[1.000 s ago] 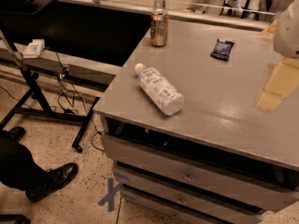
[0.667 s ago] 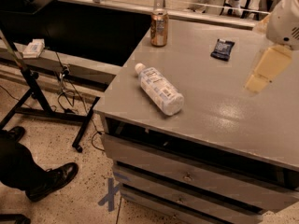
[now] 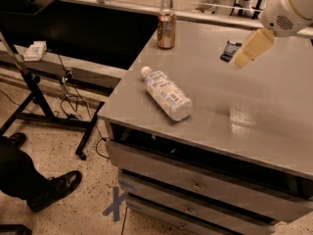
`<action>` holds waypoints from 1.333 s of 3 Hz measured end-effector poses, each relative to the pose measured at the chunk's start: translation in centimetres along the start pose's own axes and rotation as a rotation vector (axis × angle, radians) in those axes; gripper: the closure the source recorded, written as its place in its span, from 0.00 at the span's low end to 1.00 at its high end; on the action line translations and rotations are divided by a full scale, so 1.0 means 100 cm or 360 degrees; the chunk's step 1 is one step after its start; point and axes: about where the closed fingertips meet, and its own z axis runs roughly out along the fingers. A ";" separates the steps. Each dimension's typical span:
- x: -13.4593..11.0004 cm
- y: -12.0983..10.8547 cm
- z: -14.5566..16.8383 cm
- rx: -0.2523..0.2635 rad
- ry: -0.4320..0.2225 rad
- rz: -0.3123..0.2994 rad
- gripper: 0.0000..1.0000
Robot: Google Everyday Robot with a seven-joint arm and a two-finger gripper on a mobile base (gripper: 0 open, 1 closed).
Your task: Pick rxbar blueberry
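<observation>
The rxbar blueberry (image 3: 230, 51) is a small flat dark navy wrapper lying at the far right of the grey table top (image 3: 274, 102). My gripper (image 3: 243, 59) comes down from the upper right on a white arm (image 3: 288, 6). Its cream tip hangs just right of the bar, well above the table, and hides the bar's right edge. It holds nothing that I can see.
A clear plastic bottle (image 3: 166, 94) lies on its side near the table's front left. A bronze drink can (image 3: 166, 29) stands at the far left edge. A black stand (image 3: 34, 97) and a person's shoes (image 3: 51, 190) are on the floor at left. Drawers (image 3: 195, 185) lie below the table top.
My gripper has moved left and toward the far side of the table, from well right of the bar to right beside it. Bar, bottle and can have not moved.
</observation>
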 end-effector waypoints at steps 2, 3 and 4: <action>0.004 -0.004 0.002 0.0068 0.0009 0.0021 0.00; 0.027 -0.015 0.016 0.0131 -0.0048 0.0153 0.00; 0.039 -0.051 0.040 0.0220 -0.0230 0.0317 0.00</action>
